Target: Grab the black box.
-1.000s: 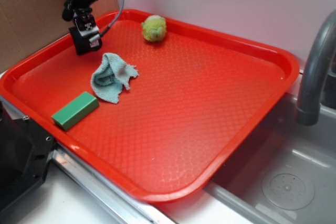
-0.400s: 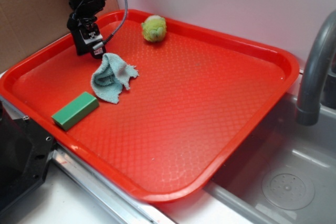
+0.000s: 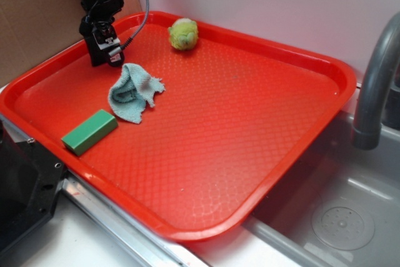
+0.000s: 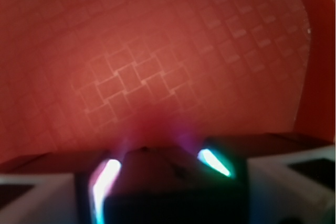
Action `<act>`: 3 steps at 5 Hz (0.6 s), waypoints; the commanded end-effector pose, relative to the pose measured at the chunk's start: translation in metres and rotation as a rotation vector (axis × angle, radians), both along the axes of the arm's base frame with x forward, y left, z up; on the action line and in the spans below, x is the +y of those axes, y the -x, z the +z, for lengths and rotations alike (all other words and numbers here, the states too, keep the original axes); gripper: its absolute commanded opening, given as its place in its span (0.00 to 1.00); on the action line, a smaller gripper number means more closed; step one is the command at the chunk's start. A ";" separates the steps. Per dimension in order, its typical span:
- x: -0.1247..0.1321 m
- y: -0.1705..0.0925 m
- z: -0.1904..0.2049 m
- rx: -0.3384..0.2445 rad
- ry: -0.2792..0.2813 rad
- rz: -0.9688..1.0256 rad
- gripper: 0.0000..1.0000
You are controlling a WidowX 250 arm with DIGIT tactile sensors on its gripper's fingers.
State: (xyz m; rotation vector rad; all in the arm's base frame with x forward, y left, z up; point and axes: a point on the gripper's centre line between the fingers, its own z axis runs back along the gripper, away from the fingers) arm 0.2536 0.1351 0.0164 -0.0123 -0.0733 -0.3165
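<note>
The black box (image 3: 98, 50) is held between my gripper's (image 3: 104, 49) fingers at the far left corner of the red tray (image 3: 250, 123), at or just above its floor. The gripper is shut on it. In the wrist view the box (image 4: 173, 187) is a dark blurred block filling the space between the two fingers at the bottom of the frame, with the gripper (image 4: 163, 169) closed around it and the tray floor (image 4: 157, 66) beyond.
A light blue cloth (image 3: 132, 93) lies just right of the gripper. A flat green block (image 3: 89, 131) lies near the tray's front left edge. A yellow-green ball (image 3: 183, 34) sits at the back. A grey faucet (image 3: 375, 85) and sink (image 3: 337, 217) are at right, and a black machine body (image 3: 22, 186) at front left.
The gripper has turned at the wrist with the black box in it and shifted slightly back. In the last half second almost nothing has moved.
</note>
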 end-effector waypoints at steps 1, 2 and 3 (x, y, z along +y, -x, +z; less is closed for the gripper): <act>-0.001 -0.002 0.016 -0.027 -0.024 -0.005 0.00; 0.000 -0.002 0.022 -0.038 -0.033 0.004 0.00; 0.001 -0.001 0.024 -0.033 -0.031 0.011 0.00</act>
